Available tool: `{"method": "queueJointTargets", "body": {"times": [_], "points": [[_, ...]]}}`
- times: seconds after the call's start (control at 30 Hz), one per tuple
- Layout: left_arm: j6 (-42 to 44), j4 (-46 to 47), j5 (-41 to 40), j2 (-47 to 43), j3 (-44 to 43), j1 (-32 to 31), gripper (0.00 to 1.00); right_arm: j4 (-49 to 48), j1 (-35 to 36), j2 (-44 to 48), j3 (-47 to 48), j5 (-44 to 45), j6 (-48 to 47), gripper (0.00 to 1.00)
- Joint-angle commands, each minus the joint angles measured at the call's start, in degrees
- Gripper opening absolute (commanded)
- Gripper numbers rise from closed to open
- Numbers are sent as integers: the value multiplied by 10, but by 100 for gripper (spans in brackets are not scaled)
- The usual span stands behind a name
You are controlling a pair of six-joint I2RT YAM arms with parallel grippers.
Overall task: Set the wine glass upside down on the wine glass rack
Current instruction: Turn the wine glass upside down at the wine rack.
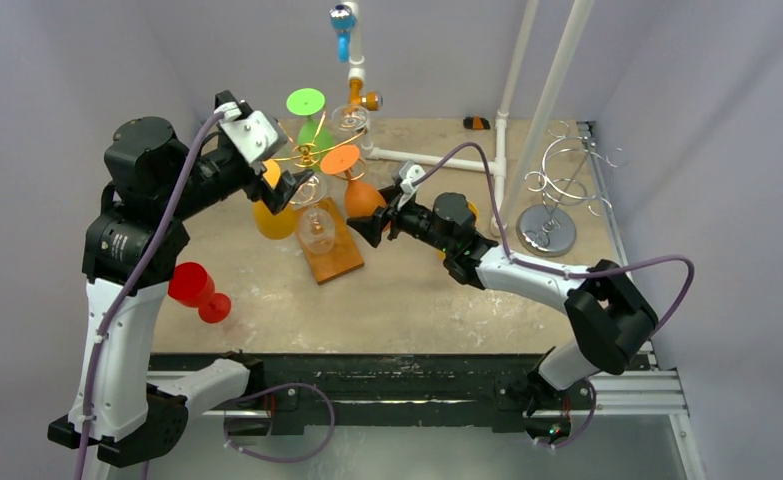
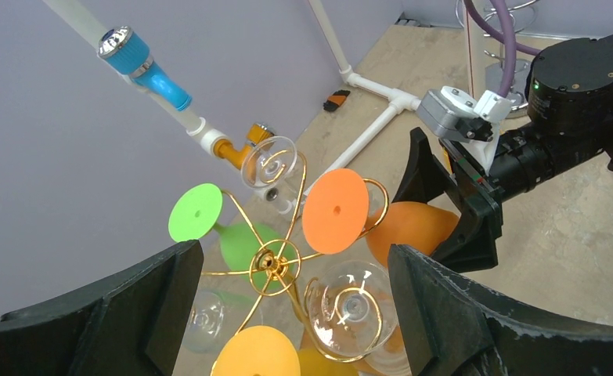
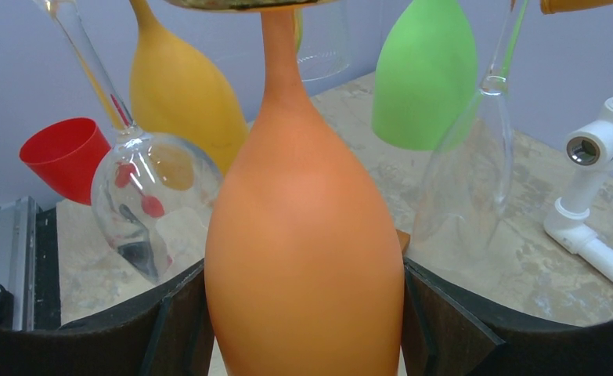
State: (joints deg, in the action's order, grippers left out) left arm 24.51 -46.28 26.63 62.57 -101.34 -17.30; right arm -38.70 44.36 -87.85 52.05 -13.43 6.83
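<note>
Wine glass (image 3: 303,235), orange, inverted on gold rack (image 2: 272,262), right fingers (image 1: 375,222) clasping it

The gold rack (image 1: 307,158) is hemmed in; the white pipe frame (image 1: 437,160) bars 12 to 2 o'clock; the left claw (image 1: 292,190), jaws wide, and its arm crowd 7 to 9 o'clock; the right claw (image 1: 375,226) blocks 4 o'clock, gripping the orange glass (image 1: 364,197) just beside a clear glass (image 1: 317,225); bare desk (image 1: 417,310) lies open only beyond a wooden board at 5 to 6 o'clock; a red glass (image 1: 195,288) lies farther out at 7 o'clock.
</note>
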Motion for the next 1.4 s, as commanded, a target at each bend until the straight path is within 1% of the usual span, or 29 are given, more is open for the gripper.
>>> {"method": "queueJointTargets", "body": {"times": [0.0, 0.23, 0.47, 0.57, 0.77, 1.07, 1.1, 1.13, 1.37], "points": [[-18, 21, -15, -3, 9, 0, 96, -78, 3, 31, -21, -6, 5, 67], [-19, 23, -18, -3, 12, 0, 96, -135, 3, 38, -58, -1, 21, 66], [-18, 25, -21, -4, 15, 0, 96, -185, 3, 37, -83, 0, 58, 66], [-17, 25, -22, -5, 17, 0, 96, -189, 3, 34, -83, 9, 67, 67], [-12, 26, -23, -9, 18, 0, 96, -169, 3, 17, -75, 32, 81, 80], [-7, 27, -25, -13, 21, 0, 96, -165, 3, -9, -69, 43, 94, 89], [-5, 26, -25, -14, 22, 0, 96, -164, 3, -11, -69, 44, 95, 96], [-5, 27, -25, -14, 22, 0, 96, -163, 3, -12, -68, 44, 96, 99], [-3, 25, -25, -13, 24, 0, 97, -149, 3, 5, -70, 63, 91, 99]]}}
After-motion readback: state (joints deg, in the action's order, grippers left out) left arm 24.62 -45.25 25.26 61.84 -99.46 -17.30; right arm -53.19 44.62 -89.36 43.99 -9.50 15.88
